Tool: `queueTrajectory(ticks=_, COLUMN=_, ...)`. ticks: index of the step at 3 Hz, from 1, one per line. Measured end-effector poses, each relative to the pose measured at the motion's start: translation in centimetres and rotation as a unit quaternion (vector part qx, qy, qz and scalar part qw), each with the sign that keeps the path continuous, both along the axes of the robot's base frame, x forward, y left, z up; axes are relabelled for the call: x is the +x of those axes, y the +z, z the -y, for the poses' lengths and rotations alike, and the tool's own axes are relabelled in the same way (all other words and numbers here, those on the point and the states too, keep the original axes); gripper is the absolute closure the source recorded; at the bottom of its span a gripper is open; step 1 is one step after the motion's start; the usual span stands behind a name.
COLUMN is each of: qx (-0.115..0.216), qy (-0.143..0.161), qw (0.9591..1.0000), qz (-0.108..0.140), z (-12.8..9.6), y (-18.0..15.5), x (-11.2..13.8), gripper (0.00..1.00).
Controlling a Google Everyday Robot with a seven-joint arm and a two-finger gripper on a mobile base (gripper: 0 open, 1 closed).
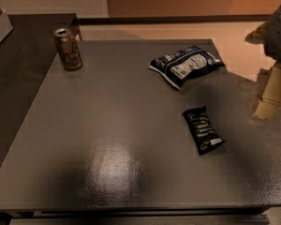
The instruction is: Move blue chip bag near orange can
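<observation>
So the big dark grey surface [112, 125] takes up pretty much the whole shot, with a shiny glare patch toward the front edge. Over on the far right, past the surface's right edge and hanging above the floor, is the robot's pale cream tool [270, 97]. It's not touching anything, and honestly I can't tell whether it's open or closed from here.

The blue chip bag [185, 65] is lying flat in the back right part of the surface, crinkly navy with white label panels, turned at an angle. It's well apart from the tool and nothing is holding it.

In front of it, a bit to the right, there's a smaller narrow black packet [203, 129] with white text, also lying flat, not touching the bag.

The orange can [68, 49] stands upright at the back left corner, well apart from the bag, roughly half the width of the surface between them.
</observation>
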State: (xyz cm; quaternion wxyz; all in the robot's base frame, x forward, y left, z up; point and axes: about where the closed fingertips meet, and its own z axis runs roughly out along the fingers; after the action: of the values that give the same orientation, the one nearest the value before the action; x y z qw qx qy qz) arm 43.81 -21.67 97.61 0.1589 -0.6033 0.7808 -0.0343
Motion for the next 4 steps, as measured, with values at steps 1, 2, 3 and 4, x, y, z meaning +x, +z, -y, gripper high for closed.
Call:
queueTrajectory(ticks=1, qx=0.000, qy=0.000, qw=1.0000, qz=0.001, z=0.0, y=0.0, x=0.1, gripper=0.00)
queueTrajectory(ticks=2, qx=0.035, qy=-0.014, qw=0.9993, qz=-0.001, z=0.1, y=-1.1, x=2.4, gripper=0.00)
queueTrajectory(ticks=3, qx=0.089, qy=-0.030, qw=0.9956, qz=0.007, z=0.7, y=-2.8, x=6.4, gripper=0.00)
queueTrajectory(ticks=4, qx=0.134, qy=-0.045, qw=0.9897, qz=0.022, z=1.6, y=-4.0, x=10.4, gripper=0.00)
